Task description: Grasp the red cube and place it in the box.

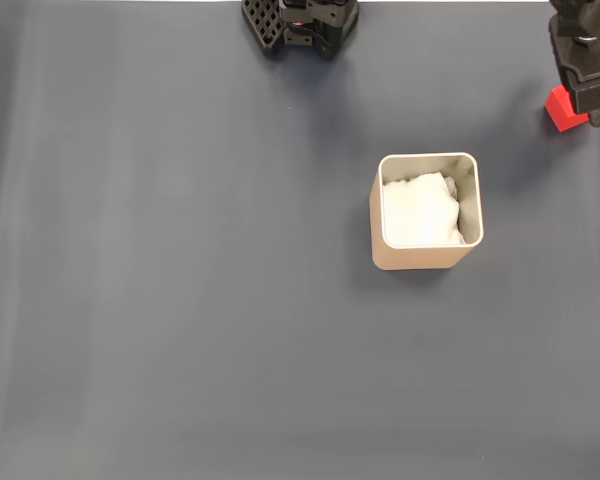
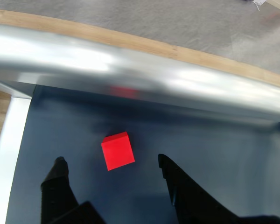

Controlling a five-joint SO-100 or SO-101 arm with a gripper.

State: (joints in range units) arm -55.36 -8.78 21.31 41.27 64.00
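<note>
Dark mat (image 1: 180, 300); end effector (image 2: 109, 168) spread above red cube (image 2: 117, 150), apparently not touching; box (image 1: 425, 258) apart.

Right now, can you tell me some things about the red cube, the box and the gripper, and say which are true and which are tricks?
1. The red cube lies inside the box. False: it sits on the dark mat, away from the box.
2. The gripper is open, a finger on each side of the cube. True.
3. The box holds white padding. True.
4. The gripper is squeezing the cube. False: in the wrist view gaps show between its fingers and the cube.
</note>
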